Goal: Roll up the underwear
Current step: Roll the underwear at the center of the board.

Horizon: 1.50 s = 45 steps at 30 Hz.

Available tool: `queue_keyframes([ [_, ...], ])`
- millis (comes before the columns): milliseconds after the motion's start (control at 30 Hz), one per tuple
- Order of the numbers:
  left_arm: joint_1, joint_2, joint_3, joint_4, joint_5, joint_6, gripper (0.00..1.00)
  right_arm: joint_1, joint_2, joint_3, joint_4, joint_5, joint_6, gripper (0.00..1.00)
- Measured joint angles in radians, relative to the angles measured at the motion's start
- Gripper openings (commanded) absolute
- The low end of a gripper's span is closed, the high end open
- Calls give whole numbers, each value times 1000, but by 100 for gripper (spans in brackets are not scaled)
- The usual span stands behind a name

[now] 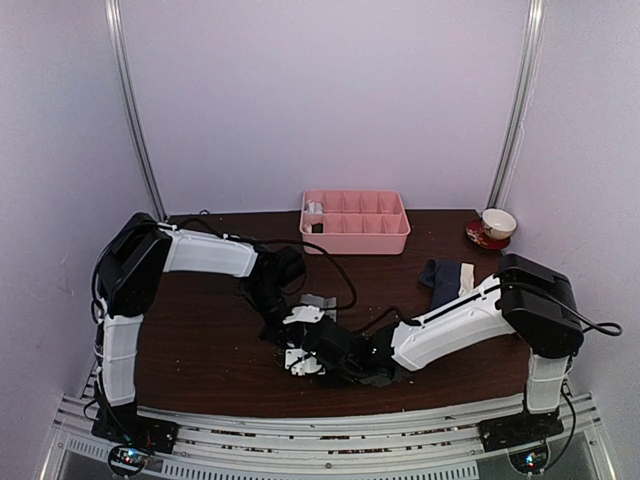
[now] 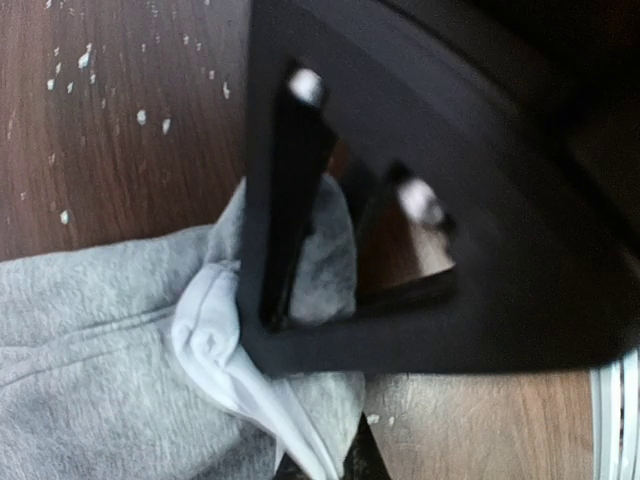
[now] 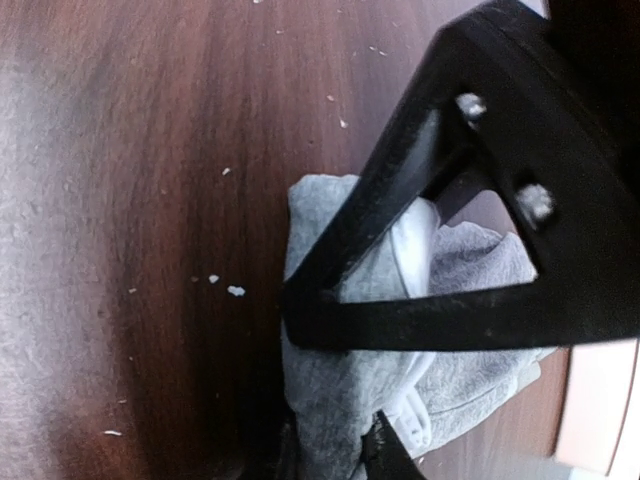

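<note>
While your left end effector [image 2: 275, 300] is pinching tight on a bunched fold of the grey underwear [image 2: 90, 330], which is lying at the near middle of the tabletop [image 1: 200, 330], you are needing even tension for a neat roll. Your right end effector [image 3: 290, 310] is sitting narrow on the same cloth just beside it; be turning both wrists together, holding the fold low. The navy underwear [image 1: 447, 276] is lying farther right.

The grey underwear [image 2: 90, 330] is marked by a white inner seam. The navy underwear [image 1: 438, 274] is banded in cream. The bench [image 1: 200, 330] is grained dark brown and flecked white; the tray [image 1: 355, 240] is coloured pink.
</note>
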Motion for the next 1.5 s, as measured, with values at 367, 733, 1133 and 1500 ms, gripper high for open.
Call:
queue_keyframes([
  [367, 21, -113, -105, 58, -103, -27, 72, -29, 2, 40, -55, -86, 47, 0],
  [733, 121, -466, -378, 207, -192, 20, 80, -99, -3, 74, -106, -239, 116, 0],
  [1133, 117, -797, -843, 624, -256, 174, 75, -264, 82, 285, -345, -669, 220, 0],
  [1500, -76, -673, -908, 1024, -403, 206, 69, -369, 206, 465, -537, -970, 270, 0],
])
